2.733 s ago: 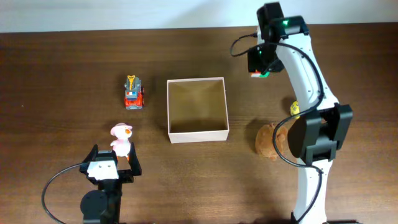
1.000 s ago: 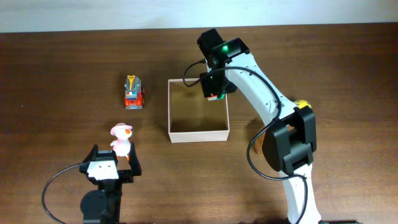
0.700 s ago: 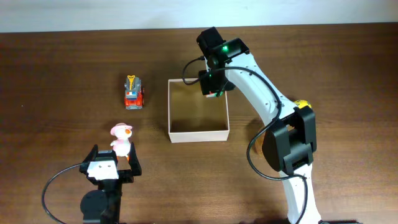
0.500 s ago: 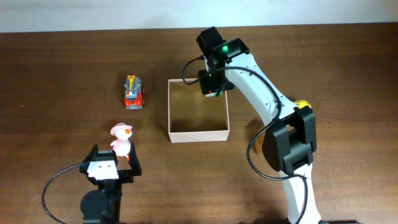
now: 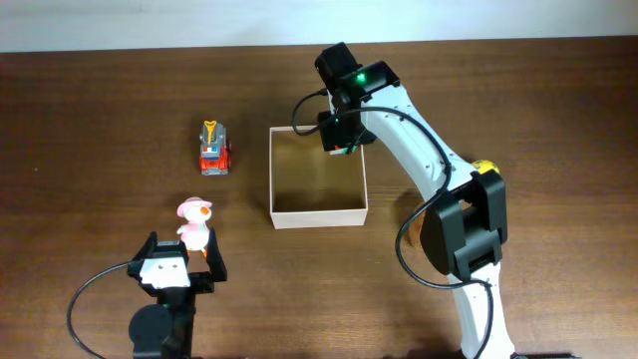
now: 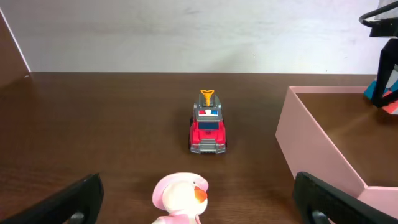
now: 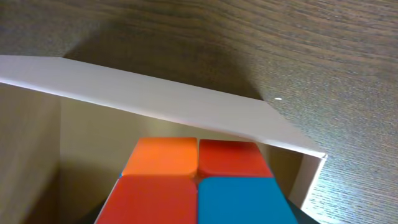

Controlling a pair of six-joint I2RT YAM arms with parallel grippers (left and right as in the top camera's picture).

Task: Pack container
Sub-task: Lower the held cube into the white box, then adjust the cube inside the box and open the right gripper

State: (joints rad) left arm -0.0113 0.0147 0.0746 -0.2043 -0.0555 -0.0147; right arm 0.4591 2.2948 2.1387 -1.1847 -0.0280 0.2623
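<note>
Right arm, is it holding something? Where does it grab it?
Yes, the right gripper holds a colourful cube. Its fingers are hidden, so where cannot be told.

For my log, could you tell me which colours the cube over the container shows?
Orange, red and blue tiles on the cube; right wrist view shows it best.

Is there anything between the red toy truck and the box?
Only bare table, seen in the overhead view, between the toy fire truck and the container.
</note>
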